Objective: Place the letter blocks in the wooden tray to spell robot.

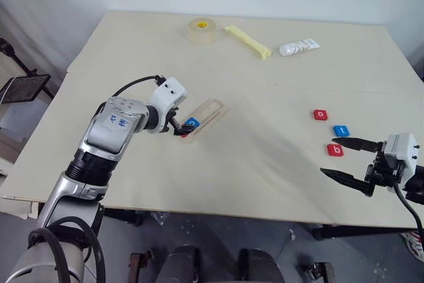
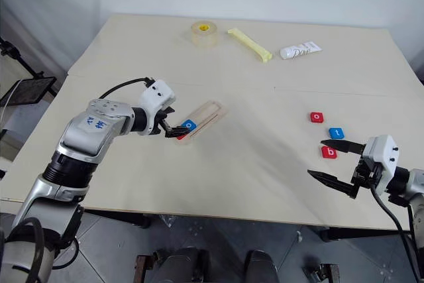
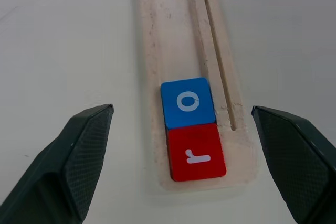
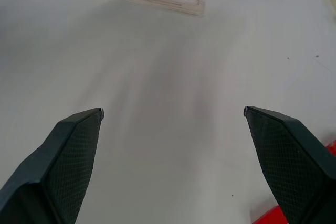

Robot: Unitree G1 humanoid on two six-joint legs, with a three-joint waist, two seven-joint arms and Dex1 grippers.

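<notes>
The left pincer stands wide and empty over the near end of the wooden tray at left centre of the worktop, evidently having seated its two blocks, red r and blue o. The right pincer, also wide and empty, hovers near the right edge beside the three loose blocks, red o, blue t and red b, probably to take b. Count: five blocks, one tray.

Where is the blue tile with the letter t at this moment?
In the left eye view, the small flat blue square tile with a white t lies on the robot's right side of the table, between the red o tile and the red b tile.
</notes>
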